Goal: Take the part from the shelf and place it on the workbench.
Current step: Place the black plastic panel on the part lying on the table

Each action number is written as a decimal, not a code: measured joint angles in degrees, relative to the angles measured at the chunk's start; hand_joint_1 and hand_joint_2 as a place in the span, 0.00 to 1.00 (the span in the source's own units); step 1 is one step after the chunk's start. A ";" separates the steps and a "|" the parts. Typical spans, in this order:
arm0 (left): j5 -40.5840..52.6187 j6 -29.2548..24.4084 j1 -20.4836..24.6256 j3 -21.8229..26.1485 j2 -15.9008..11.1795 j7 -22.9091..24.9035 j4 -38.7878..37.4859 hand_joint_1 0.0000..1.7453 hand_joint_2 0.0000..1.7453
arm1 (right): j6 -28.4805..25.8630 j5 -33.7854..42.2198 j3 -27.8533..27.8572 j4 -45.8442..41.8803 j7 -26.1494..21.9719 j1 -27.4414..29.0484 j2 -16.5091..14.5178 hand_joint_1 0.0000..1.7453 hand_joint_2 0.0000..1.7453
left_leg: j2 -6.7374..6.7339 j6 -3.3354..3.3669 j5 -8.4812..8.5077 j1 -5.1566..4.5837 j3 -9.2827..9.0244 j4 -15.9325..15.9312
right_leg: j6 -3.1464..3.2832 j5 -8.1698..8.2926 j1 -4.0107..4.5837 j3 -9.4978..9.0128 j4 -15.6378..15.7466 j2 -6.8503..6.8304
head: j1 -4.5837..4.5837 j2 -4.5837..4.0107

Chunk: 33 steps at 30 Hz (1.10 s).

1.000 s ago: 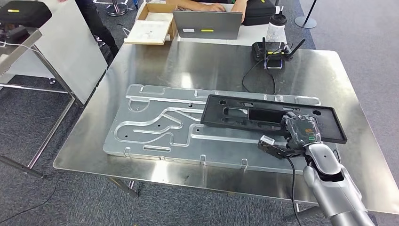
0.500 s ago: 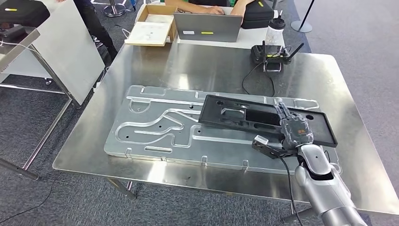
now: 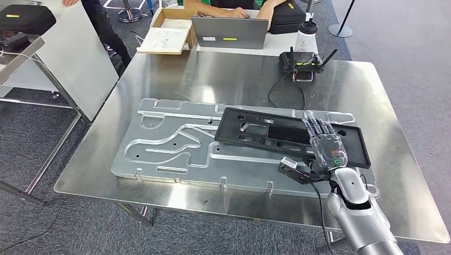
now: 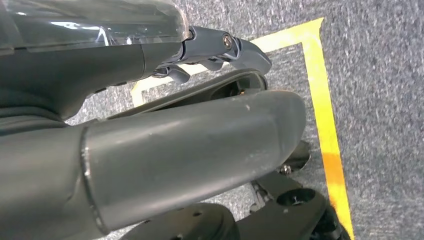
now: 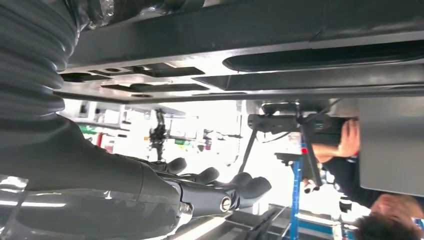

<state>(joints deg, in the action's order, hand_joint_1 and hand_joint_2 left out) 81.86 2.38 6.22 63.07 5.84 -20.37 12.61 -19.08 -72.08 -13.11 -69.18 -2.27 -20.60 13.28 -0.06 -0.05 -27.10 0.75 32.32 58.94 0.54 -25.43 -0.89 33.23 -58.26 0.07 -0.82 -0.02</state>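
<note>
My right hand (image 3: 325, 150) moves, fingers spread and gripping nothing, just above the flat black plastic part (image 3: 276, 133) after letting it go near the steel table's (image 3: 223, 79) right edge.

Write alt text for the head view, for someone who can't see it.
The robot's right hand hovers, fingers extended, above a flat black part lying on a grooved metal plate on a steel workbench. Behind sit a controller and laptop.

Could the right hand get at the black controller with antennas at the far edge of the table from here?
Probably not without stepping in: the right hand hovers over the black part, and the controller sits across the table.
</note>
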 joint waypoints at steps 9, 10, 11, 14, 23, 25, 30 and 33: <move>-0.66 0.01 -0.22 0.06 0.00 -0.16 -0.01 0.00 0.00 | 0.35 0.89 -3.79 -11.54 0.14 3.65 -2.00 0.00 0.00 | 0.03 0.32 -4.00 -0.10 -1.53 3.47 | 0.58 2.02 0.40 3.48 -0.69 -0.27 | 0.01 0.00; -0.67 0.01 -0.19 0.07 -0.01 -0.24 -0.01 0.00 0.00 | 0.31 1.01 -3.92 -12.12 0.09 3.68 -2.03 0.00 0.00 | 0.02 0.61 -3.03 -0.30 -3.15 0.36 | 0.34 2.28 0.44 3.59 -0.69 -0.30 | 0.00 0.00; -0.69 0.01 -0.19 0.07 -0.02 -0.30 -0.01 0.00 0.00 | 0.22 1.20 -4.09 -12.62 0.00 3.69 -2.06 0.00 0.00 | 0.01 0.86 -2.54 -0.50 -3.96 -1.44 | 0.01 2.58 0.42 3.67 -0.65 -0.36 | 0.00 0.00; -0.83 0.01 -0.29 0.10 -0.02 -0.41 -0.01 0.00 0.00 | 0.07 2.57 -5.35 -15.00 -0.29 3.84 -2.09 0.00 0.00 | -0.14 1.60 -1.28 -0.76 -3.50 -2.08 | -1.15 3.40 0.23 3.83 -0.32 -0.40 | 0.01 0.00; -1.55 -0.12 -0.33 0.18 0.11 -0.44 -0.02 0.00 0.00 | -1.38 2.19 -10.94 -24.08 0.22 4.31 -2.16 0.00 0.00 | -0.55 2.78 3.24 -0.59 2.45 -1.43 | -2.50 -5.74 -0.15 3.42 -11.73 -0.19 | -0.02 0.01; -1.74 -0.21 -0.42 0.22 0.22 -0.44 -0.02 0.00 0.00 | -3.47 0.66 -12.28 -26.31 0.14 4.64 -2.22 0.00 0.00 | -0.51 2.29 3.68 -0.66 3.61 -0.58 | -2.07 -4.67 -0.07 -1.82 -4.22 -0.15 | 0.00 0.01; -2.46 -0.58 -0.83 0.64 0.32 -0.55 -0.02 0.00 0.00 | -7.84 -2.78 -16.08 -30.93 0.37 7.38 -2.55 0.00 0.00 | -0.35 0.42 4.26 -0.58 4.49 0.12 | 0.10 -3.69 0.31 -3.05 -0.20 -0.20 | -0.01 0.01; -2.63 -0.73 -1.10 0.90 0.37 -0.57 -0.03 0.00 0.00 | -8.87 -3.80 -17.99 -32.65 0.80 9.25 -2.84 0.00 0.00 | -0.18 -0.50 -2.97 -0.24 6.70 6.65 | 1.36 -1.70 0.08 -1.09 0.17 -0.44 | 0.03 0.01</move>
<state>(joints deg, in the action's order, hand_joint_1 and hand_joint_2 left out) 79.23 1.64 5.11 63.96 6.21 -20.94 12.58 -27.96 -75.88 -31.10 -101.83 -1.47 -11.35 10.45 -0.25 -0.55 -30.07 0.51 39.01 65.59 1.90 -27.13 -0.81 32.14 -58.09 -0.37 -0.79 -0.01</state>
